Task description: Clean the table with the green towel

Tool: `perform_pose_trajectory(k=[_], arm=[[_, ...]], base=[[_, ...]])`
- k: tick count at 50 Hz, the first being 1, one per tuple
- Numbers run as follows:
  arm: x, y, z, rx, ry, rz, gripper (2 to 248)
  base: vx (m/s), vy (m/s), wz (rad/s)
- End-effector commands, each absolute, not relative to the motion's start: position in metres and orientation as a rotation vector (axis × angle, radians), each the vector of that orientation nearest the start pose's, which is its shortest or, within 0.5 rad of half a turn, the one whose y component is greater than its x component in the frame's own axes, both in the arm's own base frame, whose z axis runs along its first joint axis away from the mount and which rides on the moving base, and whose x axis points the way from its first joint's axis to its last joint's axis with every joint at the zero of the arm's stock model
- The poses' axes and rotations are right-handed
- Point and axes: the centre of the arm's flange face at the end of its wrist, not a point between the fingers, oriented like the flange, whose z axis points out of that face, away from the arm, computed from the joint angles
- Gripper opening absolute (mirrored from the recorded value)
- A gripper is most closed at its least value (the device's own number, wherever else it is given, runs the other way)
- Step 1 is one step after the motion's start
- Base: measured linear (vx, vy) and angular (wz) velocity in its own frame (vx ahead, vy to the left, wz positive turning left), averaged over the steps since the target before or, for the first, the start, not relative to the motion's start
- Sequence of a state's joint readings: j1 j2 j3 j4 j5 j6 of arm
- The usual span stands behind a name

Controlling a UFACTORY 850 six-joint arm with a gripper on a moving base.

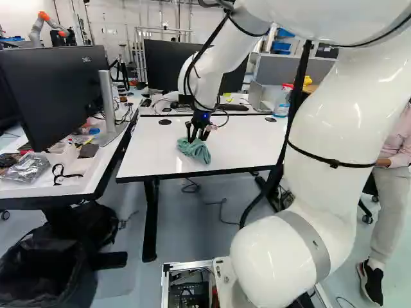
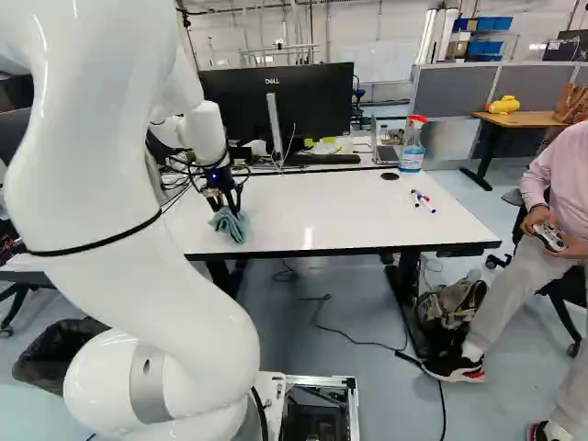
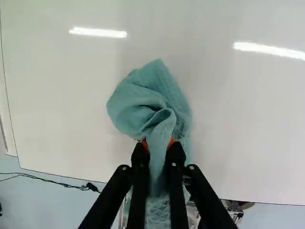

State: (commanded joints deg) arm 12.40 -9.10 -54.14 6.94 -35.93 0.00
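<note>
"Left base view: what stands at the centre of it?"

"A white table [image 1: 151, 157] with a dark edge. The robot's white arm [image 1: 340, 128] reaches over it, and a black gripper [image 1: 197, 136] points down at the tabletop."

"And the green towel?"

"The towel [image 1: 194, 150] is on the table, close to its near edge and left of its middle, crumpled into a soft bundle."

"Are the fingers holding it?"

"Yes. In the wrist view the two fingers pinch a fold of towel between their orange pads [image 3: 144, 144], one pressing from each side. The rest of the cloth puffs out on the tabletop ahead of the fingers, and some trails back beneath them."

"What else is on the table?"

"A few pens [image 2: 423, 200] on its right part, in the right base view. A spray bottle [image 2: 412, 149] with a red top stands at its far edge, toward the right."

"And around the table?"

"Beyond it, a black monitor [image 2: 317, 101]. To its left, a cluttered desk [image 1: 77, 186] with a large screen [image 1: 51, 90] on it. Below its right part, a backpack [image 2: 450, 308] on the floor, and a dark cable [image 2: 344, 335] running across the floor beneath the table."
</note>
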Motion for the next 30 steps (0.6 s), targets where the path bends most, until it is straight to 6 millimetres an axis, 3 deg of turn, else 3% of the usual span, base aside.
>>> perform_pose_trajectory(k=[15, 30], arm=[[0.496, 0.102, 0.466, -3.034, -0.15, -0.243, 47], [0.523, 0.111, 0.466, -3.028, -0.161, -0.265, 47]], base=[[0.0, 0.0, 0.0], [0.0, 0.0, 0.0]])
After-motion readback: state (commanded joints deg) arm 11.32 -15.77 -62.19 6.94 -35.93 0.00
